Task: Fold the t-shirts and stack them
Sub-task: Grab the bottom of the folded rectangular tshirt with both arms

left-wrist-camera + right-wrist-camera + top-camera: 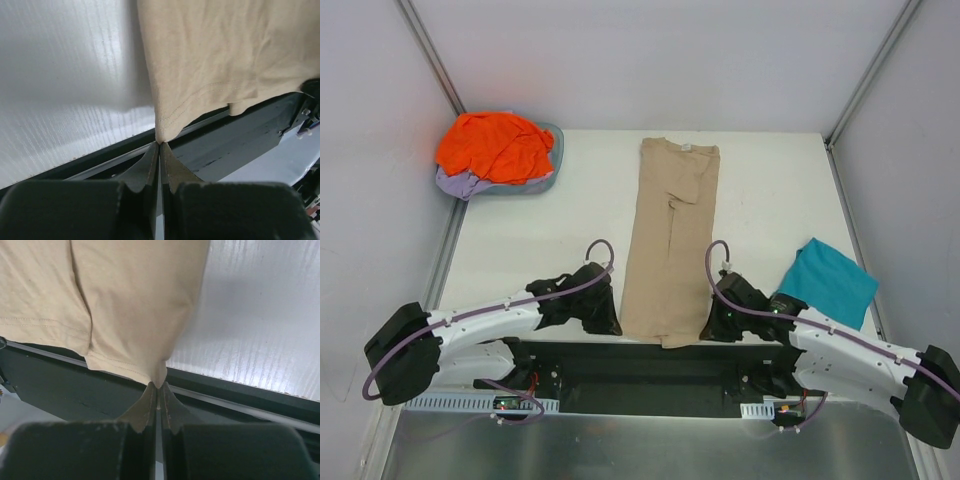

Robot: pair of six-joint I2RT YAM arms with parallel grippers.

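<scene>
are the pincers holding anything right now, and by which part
Both hold the tan t-shirt: the left pincer pinches its near left hem corner, the right pincer its near right hem corner.

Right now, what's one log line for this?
left pincer: shut on tan shirt | right pincer: shut on tan shirt | teal shirt: at right

- Top view: high over the near edge, looking down across the whole table (540,240).
- Wrist views: close and low, both facing the near hem of the tan shirt (225,50), also visible from above.
</scene>
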